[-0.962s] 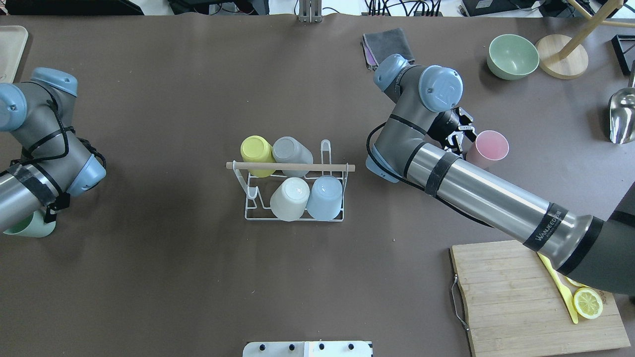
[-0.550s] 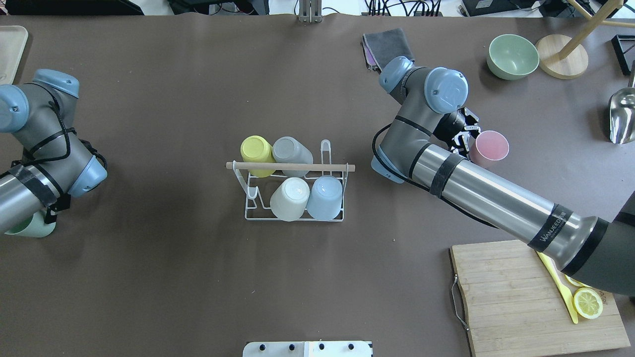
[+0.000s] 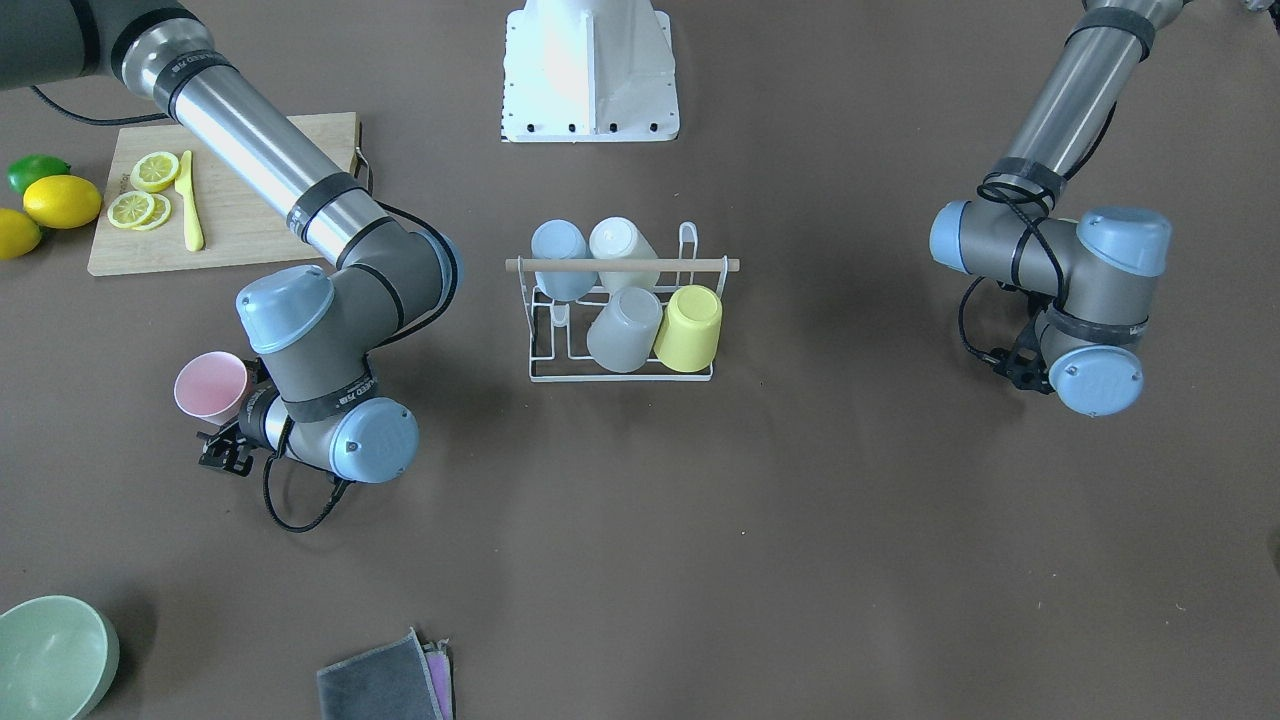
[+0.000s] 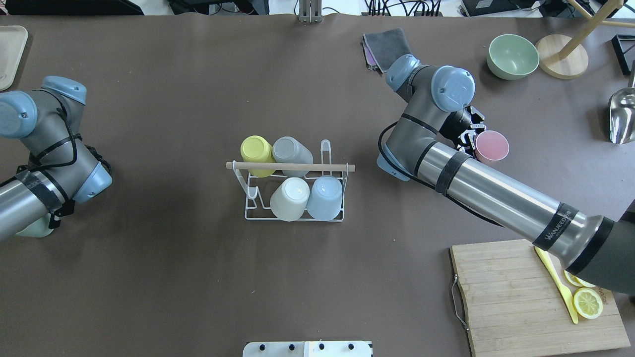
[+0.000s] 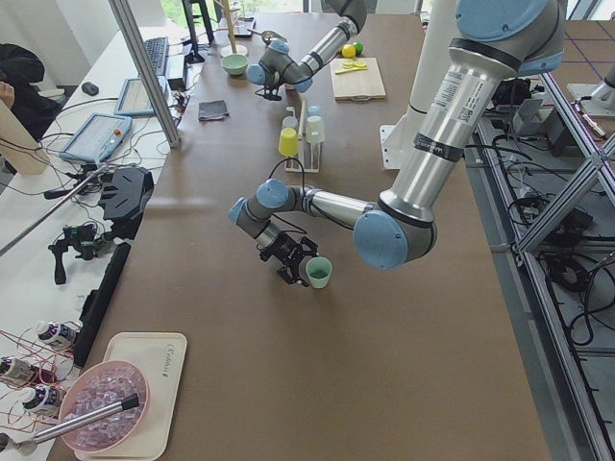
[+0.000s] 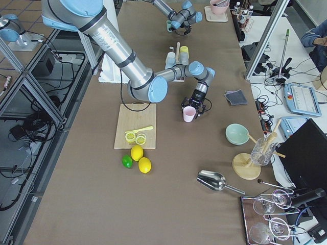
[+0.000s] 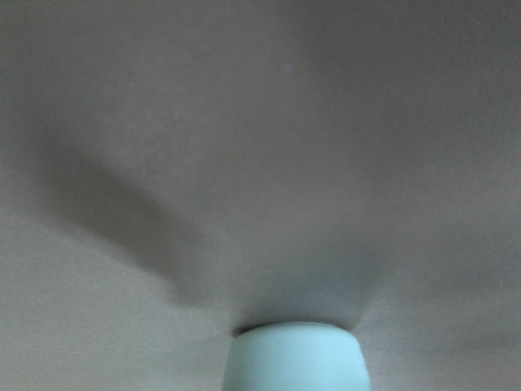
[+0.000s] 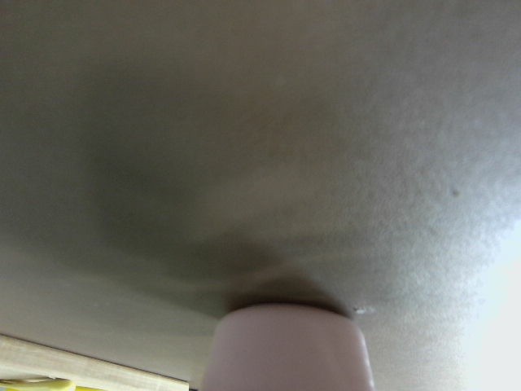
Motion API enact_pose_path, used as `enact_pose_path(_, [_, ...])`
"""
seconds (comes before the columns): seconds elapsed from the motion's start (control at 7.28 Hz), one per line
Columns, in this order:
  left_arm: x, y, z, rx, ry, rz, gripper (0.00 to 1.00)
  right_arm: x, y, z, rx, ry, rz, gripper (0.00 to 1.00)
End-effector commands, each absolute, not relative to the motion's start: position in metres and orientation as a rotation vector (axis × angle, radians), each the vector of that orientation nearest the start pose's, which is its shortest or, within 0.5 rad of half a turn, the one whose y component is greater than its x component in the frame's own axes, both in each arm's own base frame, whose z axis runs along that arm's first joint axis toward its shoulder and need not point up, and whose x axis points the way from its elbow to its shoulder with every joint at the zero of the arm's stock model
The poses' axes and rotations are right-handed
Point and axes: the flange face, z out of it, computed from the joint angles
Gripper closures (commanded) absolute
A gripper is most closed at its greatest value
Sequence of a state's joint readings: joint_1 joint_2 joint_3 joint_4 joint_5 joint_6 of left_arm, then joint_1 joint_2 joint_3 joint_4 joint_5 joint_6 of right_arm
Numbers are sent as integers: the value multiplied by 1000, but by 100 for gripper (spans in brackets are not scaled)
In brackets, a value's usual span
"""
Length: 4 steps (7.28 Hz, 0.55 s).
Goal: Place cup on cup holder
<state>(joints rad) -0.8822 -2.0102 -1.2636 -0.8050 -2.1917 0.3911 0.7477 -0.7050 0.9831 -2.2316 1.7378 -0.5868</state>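
We are reading this as the grasp step: right gripper point(image 4: 470, 137) at pink cup point(image 4: 492, 148), upper right, still open; lifting to cup holder point(image 4: 292, 167) probably next.

Cup holder point(image 4: 233, 165) mid-table — four cups point(image 4: 289, 198) on it.

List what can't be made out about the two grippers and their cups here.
- left gripper: shows clearly only in the exterior left view; its own arm covers it overhead and from the front. Open, though.
- right gripper: its wrist partly hides the fingertips beside the pink cup; still open, though.
- Both wrist views: blurred, cups cut off by the bottom edge, no fingers shown.
- green cup: overhead, only a sliver shows.
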Motion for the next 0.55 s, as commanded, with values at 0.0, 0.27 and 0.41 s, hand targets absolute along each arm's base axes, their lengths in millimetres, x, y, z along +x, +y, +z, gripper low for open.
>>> enact_pose_path(0.0, [326, -510, 622, -721, 513, 818, 2, -475, -599, 461, -433, -127, -1351, 0])
enact_pose_path(0.27, [321, -511, 623, -716, 476, 835, 2, -476, -597, 466, -433, -127, -1354, 0])
enact_pose_path(0.41, [322, -510, 625, -719, 473, 836, 2, -478, -596, 466, -428, -126, -1357, 0])
